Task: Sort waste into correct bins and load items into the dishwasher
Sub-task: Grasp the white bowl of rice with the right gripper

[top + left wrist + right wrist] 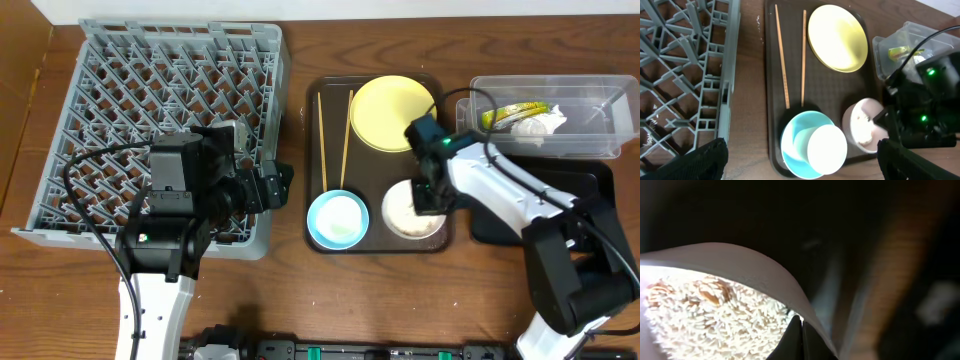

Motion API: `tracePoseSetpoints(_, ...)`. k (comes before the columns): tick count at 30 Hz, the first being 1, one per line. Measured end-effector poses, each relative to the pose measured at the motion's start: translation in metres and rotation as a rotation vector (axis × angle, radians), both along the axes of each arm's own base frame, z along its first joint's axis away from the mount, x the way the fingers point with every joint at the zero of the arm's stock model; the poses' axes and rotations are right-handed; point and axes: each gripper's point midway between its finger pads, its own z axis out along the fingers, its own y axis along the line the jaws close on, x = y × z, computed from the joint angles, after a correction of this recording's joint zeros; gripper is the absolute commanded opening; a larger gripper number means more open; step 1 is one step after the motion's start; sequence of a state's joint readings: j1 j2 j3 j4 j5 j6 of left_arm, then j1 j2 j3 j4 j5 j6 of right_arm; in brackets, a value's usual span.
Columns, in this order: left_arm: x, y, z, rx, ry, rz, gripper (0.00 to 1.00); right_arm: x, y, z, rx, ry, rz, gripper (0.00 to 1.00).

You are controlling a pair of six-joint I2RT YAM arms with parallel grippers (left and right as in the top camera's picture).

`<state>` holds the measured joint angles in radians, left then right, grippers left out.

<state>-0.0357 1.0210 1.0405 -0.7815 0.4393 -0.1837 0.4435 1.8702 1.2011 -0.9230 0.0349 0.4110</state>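
No lettering can be read anywhere; the snack wrapper's [515, 112] print is too small.

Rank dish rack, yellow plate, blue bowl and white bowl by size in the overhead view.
1. Grey dish rack
2. Yellow plate
3. Light blue bowl and white bowl: look alike; the white one is partly covered.

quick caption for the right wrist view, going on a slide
Right gripper shut just inside the rim of the white bowl, rice-like food scraps inside.

Robot lab, wooden table [60, 300] (cabled arms [500, 185])
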Motion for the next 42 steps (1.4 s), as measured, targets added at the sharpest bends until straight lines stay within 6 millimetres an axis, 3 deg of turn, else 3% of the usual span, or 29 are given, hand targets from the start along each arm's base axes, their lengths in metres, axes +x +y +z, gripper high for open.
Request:
tracePoseSetpoints(3,0.000,0.000,0.000,0.000,0.000,0.000,0.96,0.014,-0.010,0.000,0.021,-0.030,-0.026,0.04)
tracePoseSetpoints(6,0.000,0.000,0.000,0.000,0.000,0.000,0.96,0.015,-0.005,0.001,0.075,-0.018,0.010,0.11)
tracePoseSetpoints(9,0.000,0.000,0.000,0.000,0.000,0.000,0.96,0.015,0.014,0.009,0.172,-0.005,0.083,0.27)
tracePoseSetpoints(13,0.000,0.000,0.000,0.000,0.000,0.000,0.96,0.010,0.046,0.030,0.294,-0.026,0.192,0.60)
tracePoseSetpoints(17,0.000,0.000,0.000,0.000,0.000,0.000,0.96,-0.005,0.073,0.052,0.332,-0.047,0.276,0.62)
tracePoseSetpoints(23,0.000,0.000,0.000,0.000,0.000,0.000,0.96,-0.021,0.083,0.043,0.191,-0.053,0.272,0.49)
tracePoseSetpoints(27,0.000,0.000,0.000,0.000,0.000,0.000,0.96,-0.014,0.075,0.028,0.074,-0.086,0.231,0.36)
tracePoseSetpoints(31,0.000,0.000,0.000,0.000,0.000,0.000,0.96,-0.005,0.075,0.015,0.025,-0.114,0.211,0.33)
tracePoseSetpoints(35,0.000,0.000,0.000,0.000,0.000,0.000,0.96,-0.004,0.074,0.012,0.010,-0.121,0.201,0.18)
tracePoseSetpoints(37,0.000,0.000,0.000,0.000,0.000,0.000,0.96,-0.004,0.075,0.009,0.012,-0.116,0.192,0.01)
tracePoseSetpoints(42,0.000,0.000,0.000,0.000,0.000,0.000,0.96,-0.006,0.074,0.001,-0.012,-0.101,0.193,0.01)
